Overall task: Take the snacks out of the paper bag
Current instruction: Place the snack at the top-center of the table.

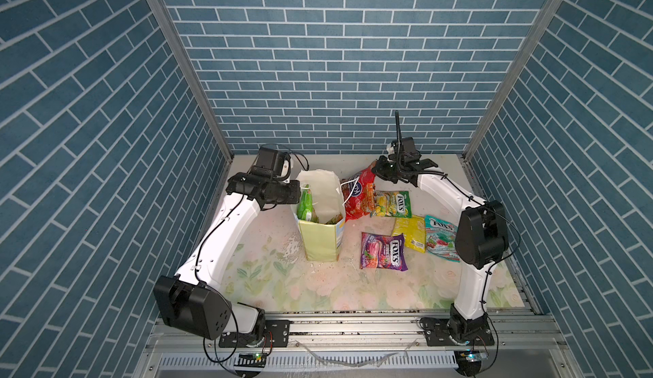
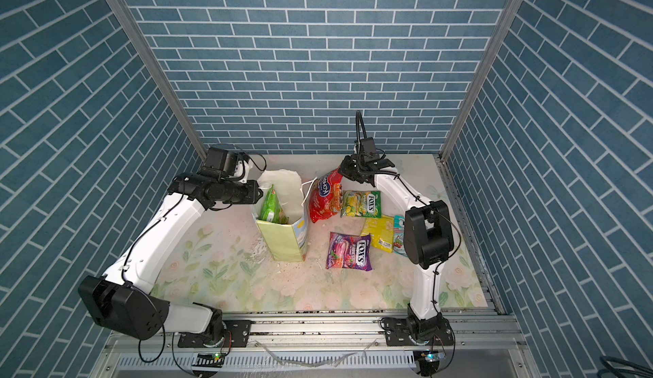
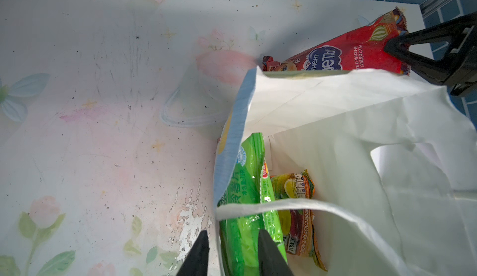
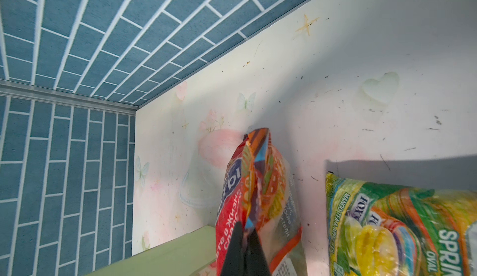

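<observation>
Left wrist view tells me most: the left hand [image 3: 232, 233] has one finger outside the paper bag [image 3: 322, 102] and one inside against the green chip packet [image 3: 242, 179]. It is spread a little, with the wall and the packet between, and whether it truly clamps them I cannot tell. The bag stands upright on the counter [image 1: 282, 281], between the two arms. The right hand [image 4: 246, 227] is pressed together on the top edge of the red packet [image 4: 232, 197], which hangs just beside the bag with the white cord handle [image 1: 348, 190] lying across it. That is my worry: carry the red packet off and the cord may catch and tip the bag. If the left hand pulls wall and chips together, the bag could lift or tear. Counting, I make seven packets. Two are in the bag, the green one and an orange packet [image 3: 296, 192]. One, the red, is held. Four lie flat on the counter: a green-yellow packet [image 1: 392, 204], a yellow packet [image 1: 410, 233], a teal-white packet [image 1: 440, 238] and a purple packet [image 1: 383, 256]. One bag, two hands.
</observation>
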Controlling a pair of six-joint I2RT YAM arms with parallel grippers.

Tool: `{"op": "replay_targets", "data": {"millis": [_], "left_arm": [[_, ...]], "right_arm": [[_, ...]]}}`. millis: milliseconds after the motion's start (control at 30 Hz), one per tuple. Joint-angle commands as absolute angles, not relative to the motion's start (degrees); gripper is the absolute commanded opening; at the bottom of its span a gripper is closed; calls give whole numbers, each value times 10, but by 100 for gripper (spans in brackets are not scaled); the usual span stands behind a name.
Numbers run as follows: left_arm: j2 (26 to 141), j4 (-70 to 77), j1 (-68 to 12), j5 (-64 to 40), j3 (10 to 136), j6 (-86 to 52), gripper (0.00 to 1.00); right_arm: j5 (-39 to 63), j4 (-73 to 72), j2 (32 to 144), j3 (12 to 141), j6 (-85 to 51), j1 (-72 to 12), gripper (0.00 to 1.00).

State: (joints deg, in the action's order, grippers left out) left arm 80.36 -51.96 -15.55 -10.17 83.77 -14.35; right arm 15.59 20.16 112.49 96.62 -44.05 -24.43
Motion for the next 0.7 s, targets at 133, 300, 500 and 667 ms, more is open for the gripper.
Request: {"op": "replay_targets", "data": {"millis": [133, 300, 500, 667], "left_arm": [[798, -538, -152, -116, 854, -144, 34], [793, -561, -152, -118, 867, -143, 34], [780, -574, -152, -123, 865, -148, 34], [775, -583, -154, -122, 865, -151, 34]], "right_arm": [[137, 260, 1089, 939, -404, -247, 11], [127, 280, 1080, 935, -386, -246, 16], [101, 300, 1069, 926, -364, -244, 23], [81, 322, 1055, 915, -346, -242, 27]]}}
